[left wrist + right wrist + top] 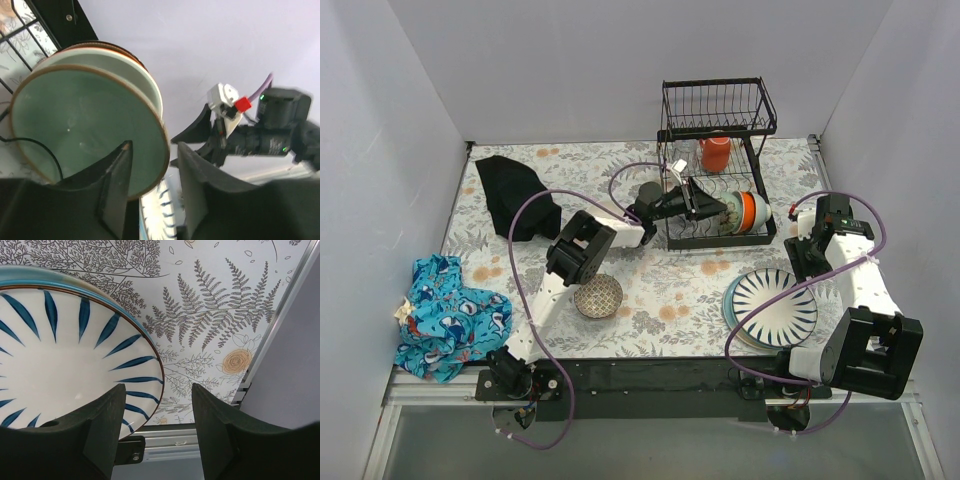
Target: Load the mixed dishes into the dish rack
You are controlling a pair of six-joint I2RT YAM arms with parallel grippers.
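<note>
With my left gripper (pixel 155 150) standing apart around the green bowl's (pixel 75 125) rim in the rack (pixel 718 108), seemingly clear, I am aiming to back straight out without tipping it.

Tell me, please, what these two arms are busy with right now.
The left hand reaches into the lower tier of the dish rack, slightly open astride the rim of a pale-green bowl standing on edge there. An orange mug sits in the rack too. The right hand hangs open over the edge of a blue-striped plate on the table. A small patterned bowl waits on the table.
</note>
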